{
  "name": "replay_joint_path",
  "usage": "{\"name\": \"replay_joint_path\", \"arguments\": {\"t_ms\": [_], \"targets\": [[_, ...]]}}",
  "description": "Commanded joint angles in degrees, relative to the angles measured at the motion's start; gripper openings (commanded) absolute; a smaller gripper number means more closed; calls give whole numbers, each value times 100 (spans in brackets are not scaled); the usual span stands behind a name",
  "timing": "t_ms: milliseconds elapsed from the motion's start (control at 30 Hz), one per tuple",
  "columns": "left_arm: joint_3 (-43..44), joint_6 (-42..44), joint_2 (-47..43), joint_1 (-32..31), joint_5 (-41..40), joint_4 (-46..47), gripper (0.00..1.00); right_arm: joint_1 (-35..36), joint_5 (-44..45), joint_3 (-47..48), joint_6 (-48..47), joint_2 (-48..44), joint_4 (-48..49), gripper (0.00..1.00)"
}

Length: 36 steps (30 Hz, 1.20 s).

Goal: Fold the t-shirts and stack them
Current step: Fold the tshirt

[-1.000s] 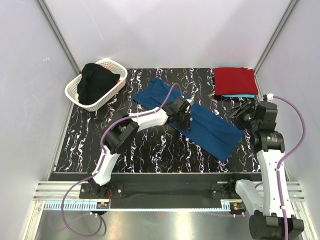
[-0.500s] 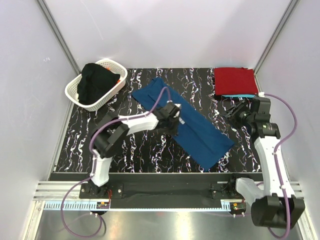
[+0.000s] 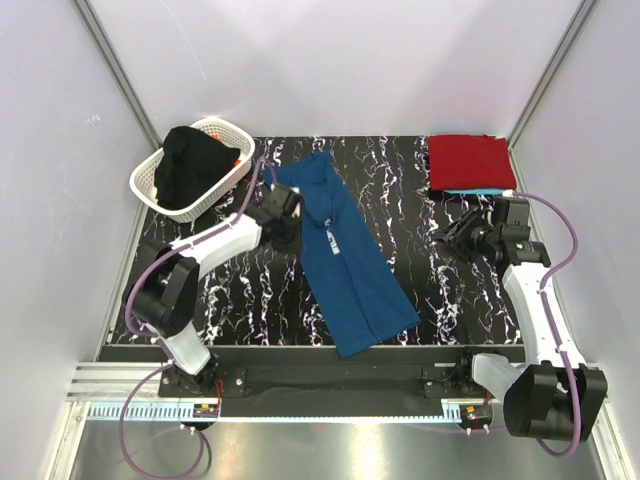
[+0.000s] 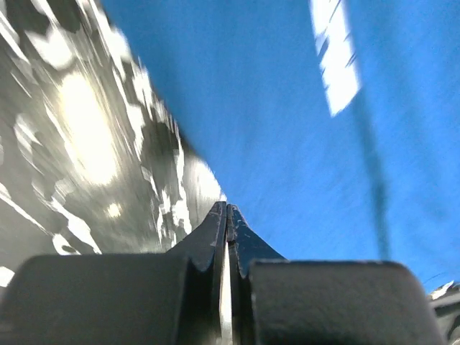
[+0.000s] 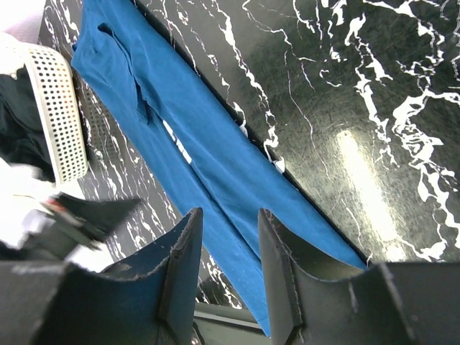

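The navy blue t-shirt [image 3: 345, 255], the biggest piece, lies as a long half-folded strip across the middle of the tabletop [image 3: 450, 300]; its cross folds and stacking look undone. The red t-shirt [image 3: 470, 160] sits folded on the turquoise t-shirt [image 3: 478, 191] at the far right. The basket [image 3: 145, 182] holds dark cloth. The left tool [image 3: 287, 218] is closed tight at the strip's edge. The right tool [image 5: 228, 213] hovers half open and empty. The surface is black, white-veined marble, between plain white walls.
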Motion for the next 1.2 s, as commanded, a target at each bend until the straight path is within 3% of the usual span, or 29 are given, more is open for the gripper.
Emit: {"name": "replay_joint_path", "arguments": {"t_ms": [0, 300, 667, 733, 967, 1167], "targets": [[1031, 233, 163, 479, -454, 8, 2, -13, -317, -122, 0, 72, 477, 44], [3143, 330, 2411, 1183, -420, -405, 0, -13, -449, -421, 220, 107, 1180, 45], [4935, 637, 3934, 1360, -209, -669, 2, -13, -388, -359, 273, 679, 1787, 44], [5269, 681, 4276, 1430, 89, -721, 4, -13, -256, -359, 291, 837, 1779, 43], [7737, 743, 5674, 1527, 1222, -643, 6, 127, -168, -245, 89, 1889, 1822, 42], [7224, 181, 5702, 1702, 1996, 754, 7, 689, -124, -122, 9, 2507, 1831, 39]]}}
